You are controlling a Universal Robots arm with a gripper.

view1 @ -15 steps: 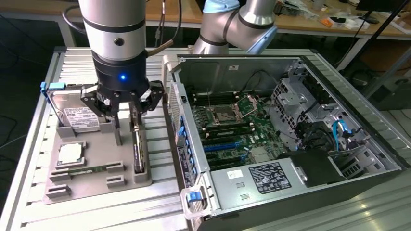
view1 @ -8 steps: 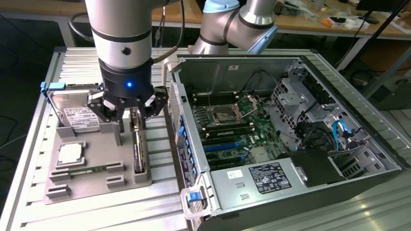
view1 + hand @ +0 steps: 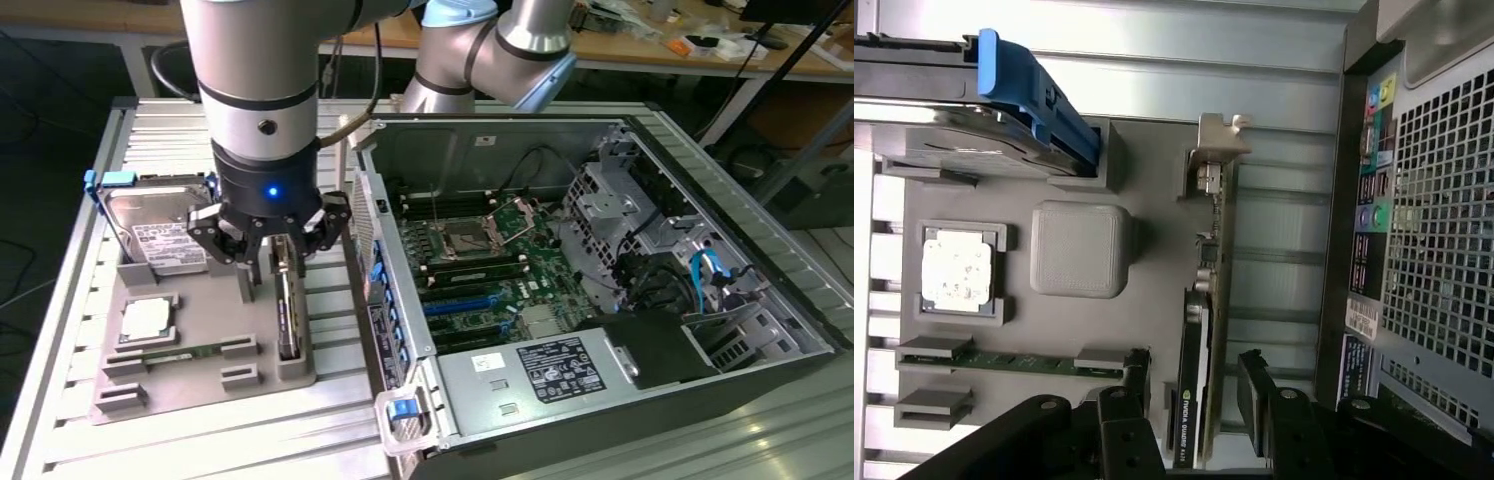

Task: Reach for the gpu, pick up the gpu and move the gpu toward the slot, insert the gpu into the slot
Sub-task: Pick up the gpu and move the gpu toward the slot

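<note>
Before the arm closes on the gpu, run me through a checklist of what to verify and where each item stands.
1. End effector straddles the gpu: ok, one of the fingers on each side of the card.
2. Fingers open, with a gap to the card: ok, seen in the wrist view.
3. Gpu standing on edge in the gray tray: ok.
4. Hard drive and memory stick apart from the fingers: ok.
5. Computer case open, motherboard exposed: ok.
6. Blue slots on the motherboard unobstructed: ok.
</note>
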